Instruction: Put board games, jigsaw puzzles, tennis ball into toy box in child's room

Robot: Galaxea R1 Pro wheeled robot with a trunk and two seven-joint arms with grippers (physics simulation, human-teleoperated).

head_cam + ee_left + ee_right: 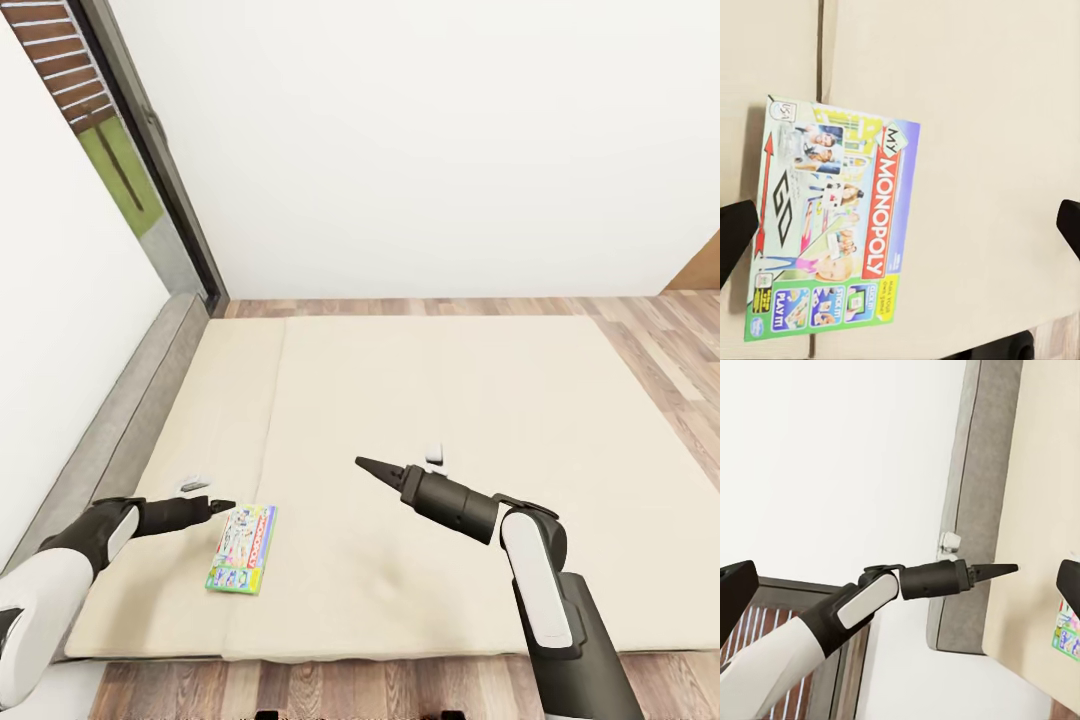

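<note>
One wide beige bed (450,450) spreads under both of your arms, its grey headboard (120,420) running along the left wall beside the dark-framed window (150,150). Your right arm reaches forward and left over the middle of the mattress, forearm raised; its claw (375,468) hangs above the bedding holding nothing, and its wrist view shows the fingers spread wide. Your left arm stretches low along the mattress's left part, and its claw (222,507) sits just above the top edge of the Monopoly board game (243,549), fingers (735,232) well apart, gripping nothing. That box lies flat near the bed's front left corner.
</note>
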